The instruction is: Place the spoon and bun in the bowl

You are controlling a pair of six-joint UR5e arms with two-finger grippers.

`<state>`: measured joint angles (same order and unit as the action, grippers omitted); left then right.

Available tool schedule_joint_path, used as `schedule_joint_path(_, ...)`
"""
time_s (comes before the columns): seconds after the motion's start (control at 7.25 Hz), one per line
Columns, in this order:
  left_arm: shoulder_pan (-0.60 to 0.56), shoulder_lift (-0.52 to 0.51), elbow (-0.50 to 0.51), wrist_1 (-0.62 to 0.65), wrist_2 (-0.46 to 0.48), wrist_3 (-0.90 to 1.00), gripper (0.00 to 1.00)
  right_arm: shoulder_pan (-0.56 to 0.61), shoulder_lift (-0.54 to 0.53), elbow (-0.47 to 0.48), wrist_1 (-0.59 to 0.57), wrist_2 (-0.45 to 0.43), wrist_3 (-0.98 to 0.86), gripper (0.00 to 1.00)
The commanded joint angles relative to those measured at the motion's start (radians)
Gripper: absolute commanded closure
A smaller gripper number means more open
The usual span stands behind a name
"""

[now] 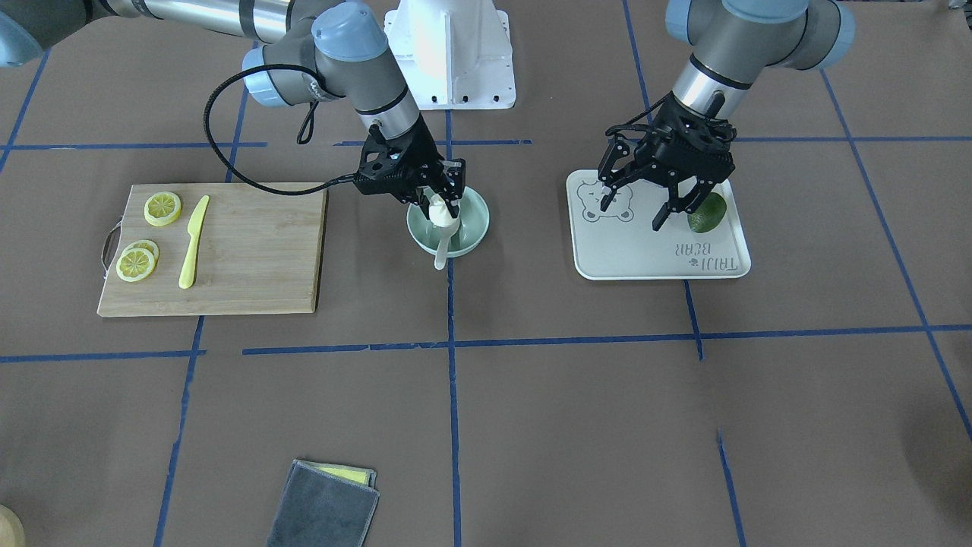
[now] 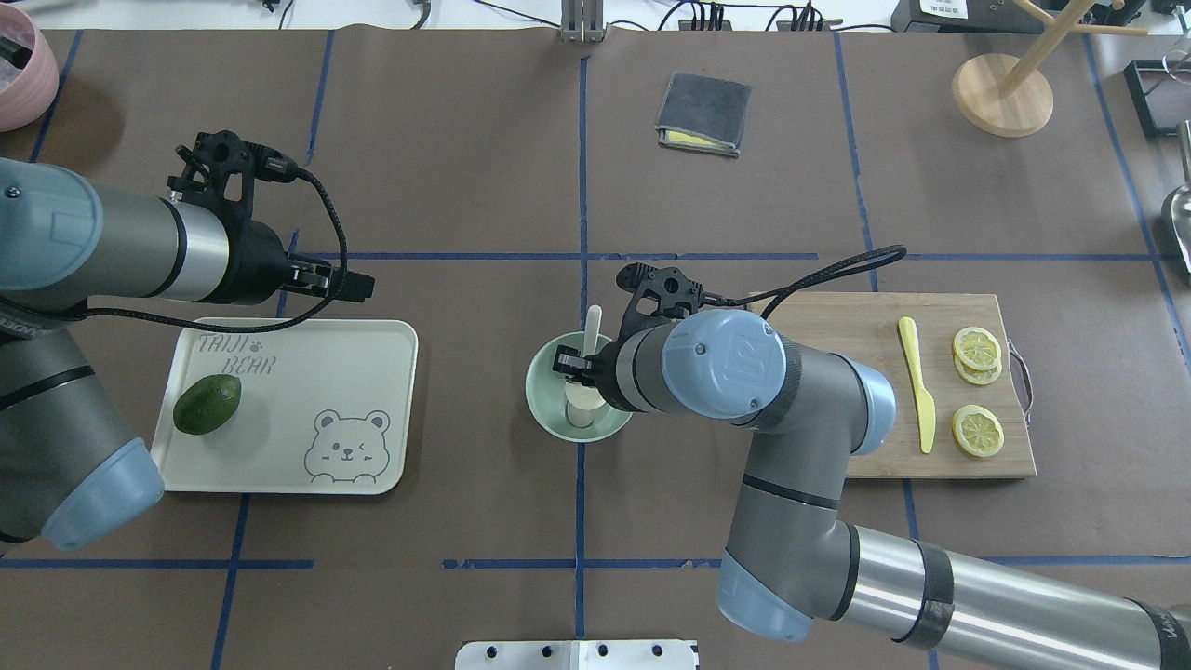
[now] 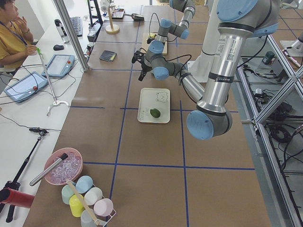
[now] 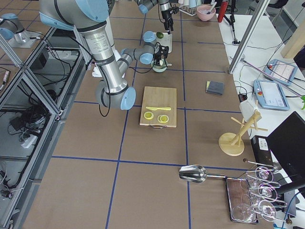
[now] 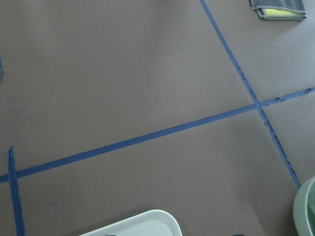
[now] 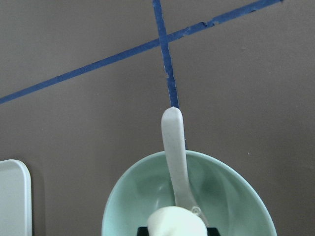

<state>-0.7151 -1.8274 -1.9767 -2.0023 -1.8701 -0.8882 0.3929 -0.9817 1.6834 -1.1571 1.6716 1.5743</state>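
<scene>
The mint-green bowl (image 1: pixel 474 228) stands at the table's middle, also in the overhead view (image 2: pixel 544 386) and the right wrist view (image 6: pixel 123 189). The off-white spoon (image 1: pixel 441 254) lies in it, scoop down, its handle (image 6: pixel 173 142) sticking out over the rim (image 2: pixel 594 326). My right gripper (image 1: pixel 440 203) is opening and letting go of the white bun (image 1: pixel 440 214) just over the bowl's inside; the bun shows at the bottom of the right wrist view (image 6: pixel 174 222). My left gripper (image 1: pixel 634 211) hangs open and empty above the bear-print tray (image 1: pixel 645 254).
A green avocado (image 1: pixel 708 213) lies on the tray. A wooden cutting board (image 1: pixel 250 251) carries lemon slices (image 1: pixel 162 208) and a yellow knife (image 1: pixel 194 241). A folded grey cloth (image 1: pixel 323 507) lies near the operators' edge.
</scene>
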Motion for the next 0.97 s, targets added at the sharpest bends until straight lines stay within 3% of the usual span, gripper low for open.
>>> schedule_joint_path(0.0, 0.0, -0.003, 0.005, -0.001, 0.002, 0.0, 0.16, -0.002, 0.006, -0.005, -0.001, -0.003, 0.001, 0.18)
schedule_joint_path(0.14, 0.0, -0.001, 0.006, -0.001, 0.002, 0.002, 0.16, 0.0, 0.006, -0.002, 0.0, -0.003, 0.001, 0.02)
schedule_joint_path(0.41, -0.009, 0.01, 0.006, 0.0, 0.002, 0.07, 0.16, 0.039, -0.001, 0.022, -0.001, 0.017, -0.007, 0.0)
schedule_joint_path(0.69, -0.09, 0.084, -0.005, -0.001, -0.018, 0.212, 0.16, 0.262, -0.16, 0.131, 0.005, 0.324, -0.072, 0.0)
schedule_joint_path(0.83, -0.174, 0.13, -0.004, -0.001, -0.087, 0.332, 0.16, 0.37, -0.267, 0.154, 0.005, 0.426, -0.235, 0.0)
